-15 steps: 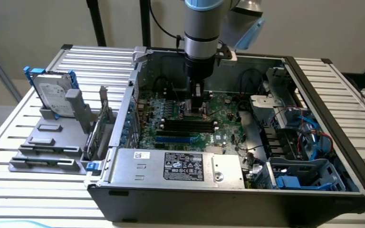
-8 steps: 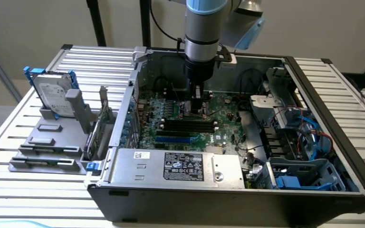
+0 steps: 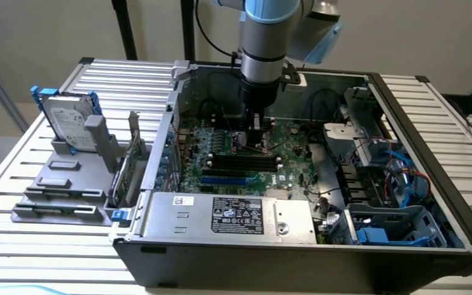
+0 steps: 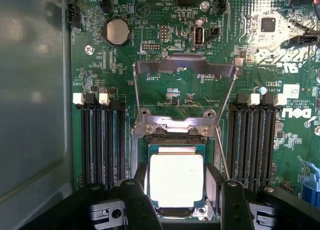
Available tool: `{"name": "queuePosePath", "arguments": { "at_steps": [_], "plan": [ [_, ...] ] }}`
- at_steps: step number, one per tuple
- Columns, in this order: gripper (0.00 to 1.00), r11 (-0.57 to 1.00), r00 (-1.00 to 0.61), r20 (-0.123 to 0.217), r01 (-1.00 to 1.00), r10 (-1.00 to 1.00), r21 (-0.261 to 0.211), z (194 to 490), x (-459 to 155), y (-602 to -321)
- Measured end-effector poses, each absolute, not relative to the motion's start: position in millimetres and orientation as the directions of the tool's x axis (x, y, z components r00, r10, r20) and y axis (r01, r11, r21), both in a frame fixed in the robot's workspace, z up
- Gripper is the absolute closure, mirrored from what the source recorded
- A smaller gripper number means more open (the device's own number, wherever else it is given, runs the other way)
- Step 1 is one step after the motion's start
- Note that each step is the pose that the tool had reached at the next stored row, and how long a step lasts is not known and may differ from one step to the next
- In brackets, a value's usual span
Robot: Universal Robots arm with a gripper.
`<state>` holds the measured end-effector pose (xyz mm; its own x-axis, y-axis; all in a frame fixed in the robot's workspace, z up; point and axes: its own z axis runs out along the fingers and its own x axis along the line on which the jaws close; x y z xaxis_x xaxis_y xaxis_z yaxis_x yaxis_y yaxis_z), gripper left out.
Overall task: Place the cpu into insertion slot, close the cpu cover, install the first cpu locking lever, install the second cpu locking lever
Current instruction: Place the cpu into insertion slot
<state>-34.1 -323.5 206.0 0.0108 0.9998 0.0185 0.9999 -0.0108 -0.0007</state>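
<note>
Cpu (image 4: 176,180) seated in insertion slot (image 4: 172,140), cpu cover (image 4: 172,65) raised, in wrist view

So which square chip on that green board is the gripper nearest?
The large pale silver square cpu in the metal-rimmed insertion slot, between the gripper's black fingers; the small black chip lies far off.

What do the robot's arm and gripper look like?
The arm is a silver-grey metal tube with light blue joint caps and a black cable running beside it. It narrows to a black wrist section. The gripper has two matte black, blocky fingers with no visible markings.
</note>
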Motion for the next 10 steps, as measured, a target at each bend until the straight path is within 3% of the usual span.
{"name": "queuePosePath", "arguments": {
  "at_steps": [10],
  "plan": [
    [0.46, -0.011, 0.011, 0.019, 1.0, 1.0, -0.001, 204.2, -33.9, -323.5]
  ]
}}
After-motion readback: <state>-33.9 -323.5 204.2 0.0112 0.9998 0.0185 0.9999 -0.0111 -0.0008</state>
